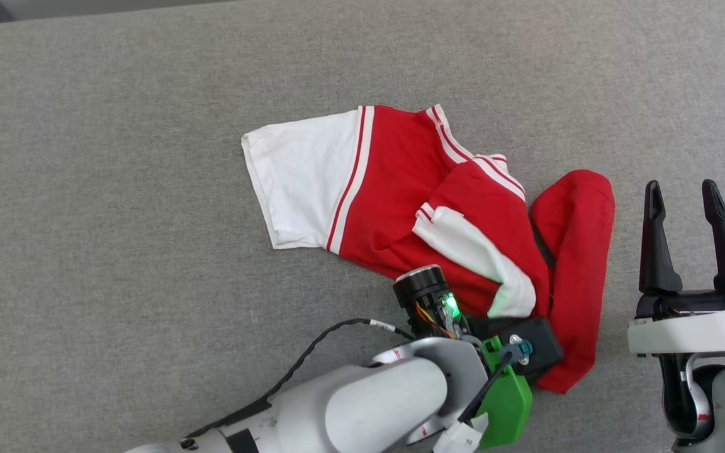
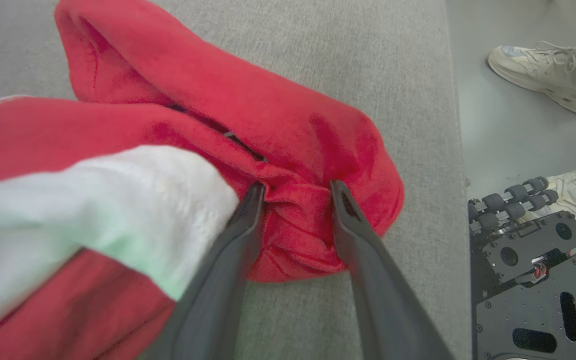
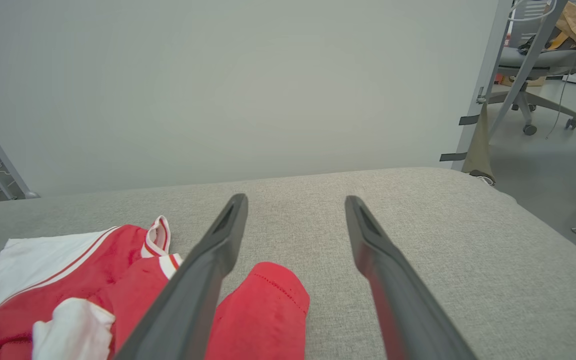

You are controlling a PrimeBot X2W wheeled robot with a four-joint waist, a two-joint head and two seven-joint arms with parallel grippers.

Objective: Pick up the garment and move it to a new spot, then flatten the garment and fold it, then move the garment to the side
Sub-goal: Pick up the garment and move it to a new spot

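Note:
The garment (image 1: 394,182) lies crumpled on the grey table: red body, one white sleeve spread to the left, the other white sleeve folded over the middle, and a red flap (image 1: 579,251) turned out to the right. My left gripper (image 2: 298,190) is at the garment's near edge with its fingers apart; a bunched red fold (image 2: 293,220) sits between the tips on the table. In the head view its wrist (image 1: 494,358) covers the fingers. My right gripper (image 1: 680,185) stands open and holds nothing, just right of the red flap. It shows again in the right wrist view (image 3: 295,200), with the garment (image 3: 113,250) to its lower left.
The grey padded table (image 1: 117,189) stretches wide to the left and back. Its edge (image 2: 455,150) runs close to the garment in the left wrist view, with floor, a person's pale shoes (image 2: 543,70) and the robot's base (image 2: 533,270) beyond. An office chair (image 3: 533,60) stands off the right side.

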